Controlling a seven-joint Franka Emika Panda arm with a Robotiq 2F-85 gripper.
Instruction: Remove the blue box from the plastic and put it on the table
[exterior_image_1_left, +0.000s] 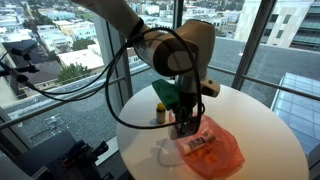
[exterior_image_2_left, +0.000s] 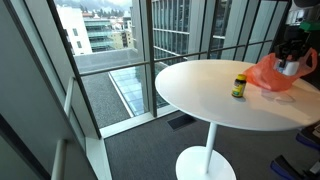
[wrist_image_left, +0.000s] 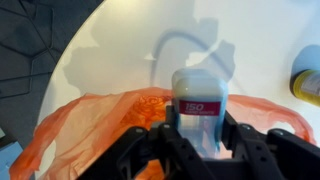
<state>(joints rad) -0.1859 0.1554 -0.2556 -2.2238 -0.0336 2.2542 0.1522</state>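
Desk (exterior_image_1_left: 270, 120) comes first as the biggest thing: we are looking at a round white top by tall windows, and most of it is lying bare in both exterior views (exterior_image_2_left: 200, 95). Above it the arm (exterior_image_1_left: 150, 45) is reaching down toward the far side of the top.

Next in size, the orange plastic (exterior_image_1_left: 215, 150) is lying crumpled on the desk, and in the wrist view (wrist_image_left: 90, 120) it is spreading out beneath and to both sides of the hand (wrist_image_left: 203, 135).

We are reading the hand as narrow and holding the blue box (wrist_image_left: 202, 100). The dark gripper parts are pressing on the box from both sides near its lower end. The box is standing upright in that grip, pale in this light, with a red label facing the camera. Its top is showing against bare white desk beyond the plastic's edge, while its lower part is hidden among the gripper parts, so we cannot tell whether it is fully clear of the plastic.

Smallest, a dark bottle (exterior_image_1_left: 160, 113) with a yellow cap is standing on the desk beside the plastic (exterior_image_2_left: 238, 86).

We are judging the task as roughly half done. The grasp is made and the box is coming out. What is left is carrying it over to bare desk, setting it down and letting go.
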